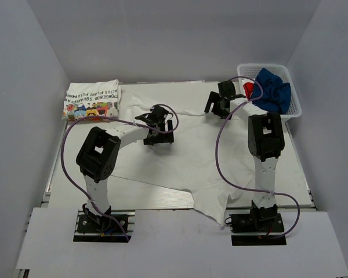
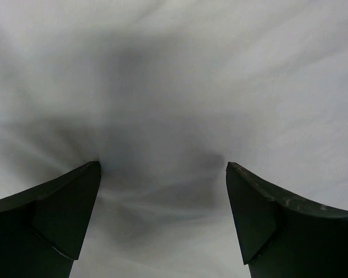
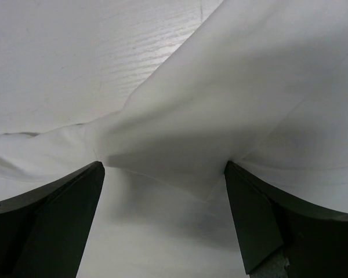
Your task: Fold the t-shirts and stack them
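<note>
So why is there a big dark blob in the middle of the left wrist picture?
Left wrist view: probably the shadow of the open left gripper on the plain white t-shirt, which looks soft and blurry this close. Right wrist view: brighter, only a faint shadow under the cloth fold, table grain fairly sharp. Top view: even light, no glare.

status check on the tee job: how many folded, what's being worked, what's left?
Done: one printed tee lies folded at the far left corner.
In hand: the plain white tee is spread out mid-table, not yet folded. The left gripper and right gripper are both open, low over it, gripping nothing.
Left: the blue tee and a red tee sit bunched in the basket.
</note>
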Controlling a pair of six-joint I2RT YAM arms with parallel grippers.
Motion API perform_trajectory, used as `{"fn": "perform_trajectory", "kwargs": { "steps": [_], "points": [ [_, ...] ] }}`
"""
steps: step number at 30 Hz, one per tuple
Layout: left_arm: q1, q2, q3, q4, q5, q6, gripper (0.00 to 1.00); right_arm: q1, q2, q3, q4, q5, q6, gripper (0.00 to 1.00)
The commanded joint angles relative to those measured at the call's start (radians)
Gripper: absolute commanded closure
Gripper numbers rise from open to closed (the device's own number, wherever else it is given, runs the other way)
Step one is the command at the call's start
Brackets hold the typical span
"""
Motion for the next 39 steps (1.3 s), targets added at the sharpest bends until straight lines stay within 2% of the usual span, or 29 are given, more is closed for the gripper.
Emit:
{"fn": "perform_trajectory", "kwargs": {
  "steps": [1,6,11,14,18,19,22,23,24,26,27,28,31,34,39],
  "points": [
    [-0.014,0.016,-0.091,-0.178,-0.075,-0.023,0.0,-0.007,0.027,0.021,0.113,-0.082,0.035,0.1],
    [-0.034,-0.002,-0.127,-0.21,-0.087,-0.044,0.0,-0.008,0.073,0.046,0.241,-0.142,0.141,0.1],
    [-0.043,-0.014,-0.151,-0.21,-0.099,-0.055,0.0,-0.007,0.103,0.052,0.487,-0.216,0.263,0.1],
    [-0.043,-0.014,-0.151,-0.219,-0.099,-0.066,0.0,-0.005,0.169,0.116,0.625,-0.266,0.346,0.1],
    [-0.053,-0.014,-0.151,-0.219,-0.099,-0.075,0.0,0.001,0.313,0.405,0.742,-0.314,0.455,0.1],
    [-0.053,-0.014,-0.151,-0.219,-0.099,-0.084,0.0,0.001,0.423,0.516,0.764,-0.334,0.533,0.1],
    [-0.053,-0.024,-0.151,-0.23,-0.099,-0.093,0.0,0.021,0.548,0.714,0.868,-0.368,0.599,0.1],
    [-0.053,-0.024,-0.151,-0.24,-0.111,-0.093,0.0,0.034,0.544,0.715,0.883,-0.36,0.59,0.1],
    [-0.053,-0.024,-0.151,-0.253,-0.124,-0.102,0.0,0.045,0.53,0.71,0.888,-0.343,0.577,0.1],
    [-0.053,-0.024,-0.128,-0.253,-0.133,-0.102,0.0,0.068,0.44,0.646,0.848,-0.304,0.448,0.1],
    [-0.053,-0.024,-0.128,-0.262,-0.133,-0.102,0.0,0.07,0.414,0.612,0.737,-0.244,0.403,0.1],
    [-0.053,-0.024,-0.118,-0.262,-0.133,-0.102,0.0,0.068,0.388,0.565,0.707,-0.233,0.324,0.1],
    [-0.053,-0.042,-0.107,-0.251,-0.121,-0.092,0.0,0.053,0.228,0.457,0.626,-0.224,0.227,0.1],
    [-0.053,-0.054,-0.107,-0.242,-0.112,-0.092,0.0,0.056,0.115,0.397,0.459,-0.153,0.065,0.1],
    [-0.053,-0.112,-0.125,-0.242,-0.131,-0.092,0.0,0.048,-0.036,0.168,0.344,-0.058,0.007,0.1]
  ]
}}
